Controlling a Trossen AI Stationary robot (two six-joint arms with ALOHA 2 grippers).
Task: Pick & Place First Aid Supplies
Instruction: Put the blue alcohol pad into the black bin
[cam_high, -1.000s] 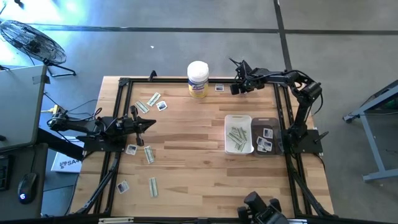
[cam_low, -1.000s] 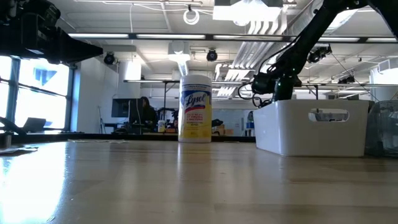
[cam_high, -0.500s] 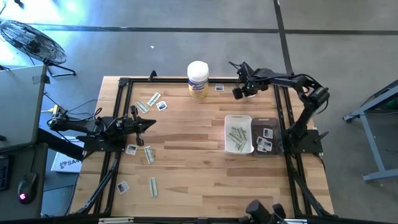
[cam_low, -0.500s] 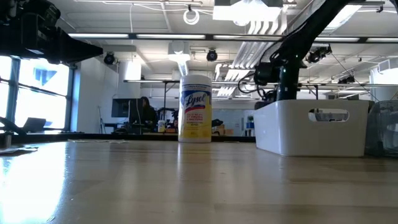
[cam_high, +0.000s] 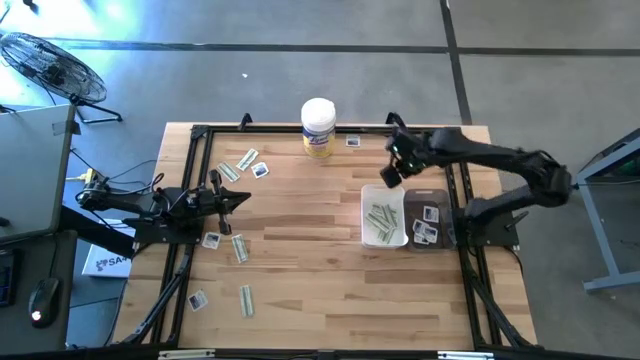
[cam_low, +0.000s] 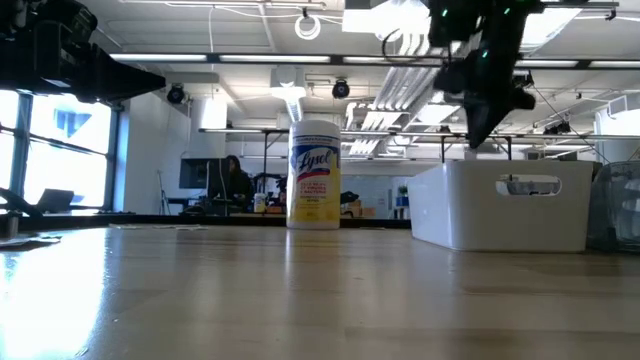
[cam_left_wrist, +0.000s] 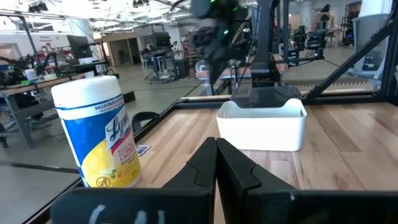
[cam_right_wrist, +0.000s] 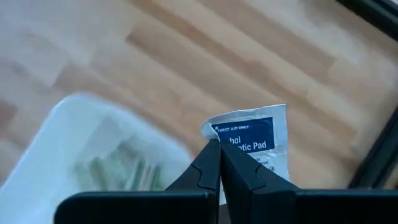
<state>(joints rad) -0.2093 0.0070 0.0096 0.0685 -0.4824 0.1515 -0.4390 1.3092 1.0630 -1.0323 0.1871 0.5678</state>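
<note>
The wooden table (cam_high: 300, 250) carries everything, and up over its right half the right gripper (cam_high: 392, 170) hangs just at the far edge of the white bin (cam_high: 383, 190), fingertips pinched tight on a small white packet with a blue label (cam_right_wrist: 252, 146) — held high, it looks, so it can travel over to the dark tray and be dropped in. The left gripper (cam_high: 240, 199) waits raised on the left side, fingers pressed together on nothing. That white bin already has a bunch of green-white strips (cam_high: 381, 218) lying in it; touching its right side, the dark tray (cam_high: 428, 196) holds a couple of white square packets (cam_high: 427, 224). So sorting by kind seems to be the plan. Loose packets (cam_high: 238, 250) are scattered on the left, one more (cam_high: 352, 141) beside the tall wipes canister (cam_high: 318, 126) at the far edge
</note>
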